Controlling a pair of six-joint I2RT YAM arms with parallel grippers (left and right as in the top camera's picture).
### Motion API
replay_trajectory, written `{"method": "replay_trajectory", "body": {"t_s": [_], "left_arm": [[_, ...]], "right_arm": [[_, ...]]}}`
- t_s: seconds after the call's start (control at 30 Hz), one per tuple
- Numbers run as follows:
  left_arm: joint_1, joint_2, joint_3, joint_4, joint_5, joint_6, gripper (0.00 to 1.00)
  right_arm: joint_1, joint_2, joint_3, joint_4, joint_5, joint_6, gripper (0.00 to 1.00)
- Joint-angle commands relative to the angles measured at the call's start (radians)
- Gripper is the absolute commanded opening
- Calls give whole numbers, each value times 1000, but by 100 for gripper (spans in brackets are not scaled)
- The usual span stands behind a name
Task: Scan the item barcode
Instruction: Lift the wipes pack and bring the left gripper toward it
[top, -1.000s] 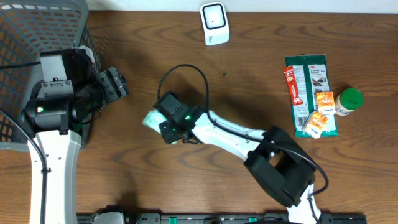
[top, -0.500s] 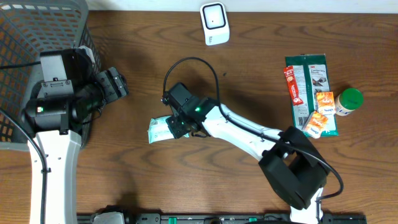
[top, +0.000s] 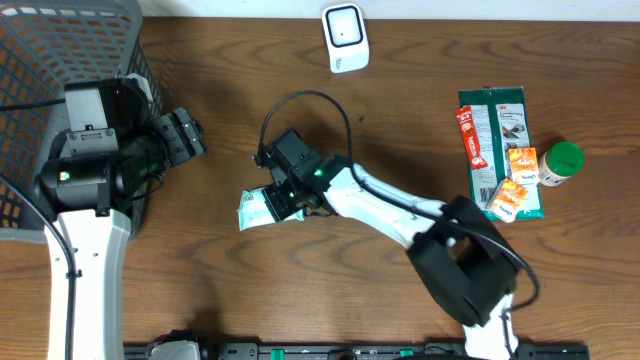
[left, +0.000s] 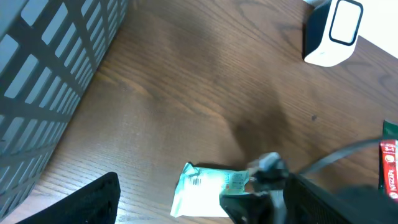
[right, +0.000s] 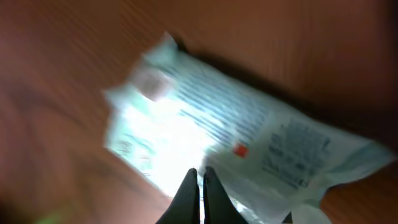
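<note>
The item is a pale green and white packet (top: 256, 208) lying flat on the wooden table, with a small barcode (left: 196, 180) showing near its left end. My right gripper (top: 283, 192) is shut. Its fingertips (right: 200, 182) press together over the packet's (right: 211, 130) bright middle, and I cannot tell whether they pinch any wrapper. The white scanner (top: 345, 38) stands at the far edge, also in the left wrist view (left: 333, 31). My left gripper (top: 182, 135) hangs open beside the basket, well left of the packet, with nothing between its fingers (left: 93, 199).
A grey mesh basket (top: 40, 60) fills the far left. At the right lie a green pack (top: 505, 125), a red sachet (top: 468, 138), small orange packets (top: 512, 185) and a green-capped bottle (top: 562, 162). A black cable (top: 300, 100) loops above the right wrist.
The right gripper has shifted slightly right and away, and its jaws have closed fully. The packet, first mostly under the gripper, now lies exposed to its lower left. The left arm has not moved.
</note>
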Motion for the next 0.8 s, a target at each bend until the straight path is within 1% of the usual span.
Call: {"method": "replay_trajectory", "body": {"t_s": [0.0, 0.13, 0.3, 0.37, 0.43, 0.53, 0.63, 0.77], "left_arm": [[5, 5, 14, 0, -3, 10, 84], [5, 5, 14, 0, -3, 10, 84], [5, 5, 14, -3, 4, 9, 85], [3, 5, 14, -47, 53, 10, 84], [-2, 6, 12, -53, 105, 10, 84], [-28, 14, -11, -52, 138, 10, 85], [-62, 34, -38, -52, 137, 10, 85], [-93, 79, -46, -53, 138, 10, 84]], "right_arm": [[-1, 28, -5, -37, 19, -4, 1], [-43, 18, -4, -124, 127, -7, 1], [-132, 16, -4, -227, 262, -73, 1], [-169, 16, -4, -235, 253, -142, 1], [-195, 16, -4, -237, 253, -189, 1], [-223, 16, -4, -237, 253, -203, 1], [-247, 16, -4, -237, 175, -202, 1], [-299, 16, -4, -236, -79, -238, 1]]}}
